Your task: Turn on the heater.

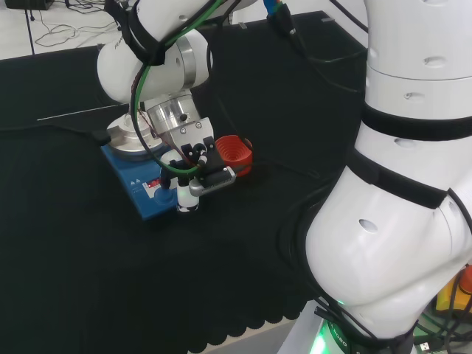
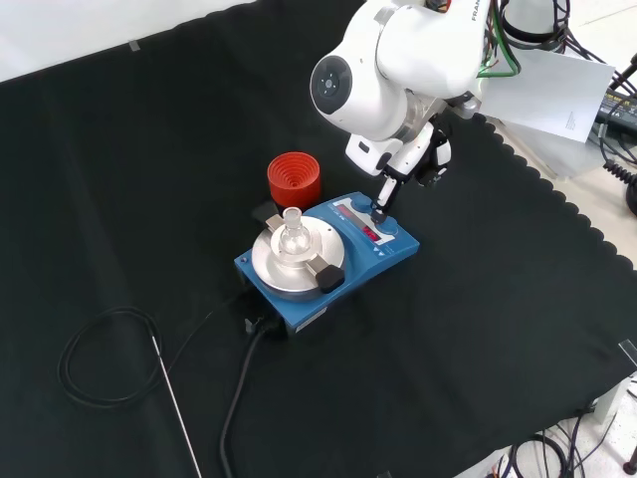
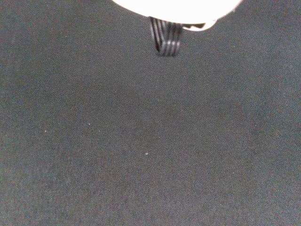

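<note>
The blue heater [image 1: 150, 196] [image 2: 386, 255] lies on the black cloth, with a round metal plate [image 2: 289, 271] on top. A small clear glass flask [image 2: 292, 229] stands on that plate. The hand [image 1: 198, 164] [image 2: 416, 157] hangs over the heater's control panel end. One straight finger [image 1: 186, 199] [image 2: 381, 202] points down and its tip meets the panel beside the red display strip. Nothing is held. In the head view the arm's link hides much of the plate [image 1: 130, 140]. The wrist view has bare cloth and a blurred white part of the hand [image 3: 174, 6].
A red ribbed ring stand [image 1: 234, 151] [image 2: 294, 176] sits right beside the heater. In the front view a black power cable [image 2: 237, 403] runs from the heater toward the near edge. A thin metal rod [image 2: 175, 403] and a coiled wire [image 2: 100, 357] lie to its left.
</note>
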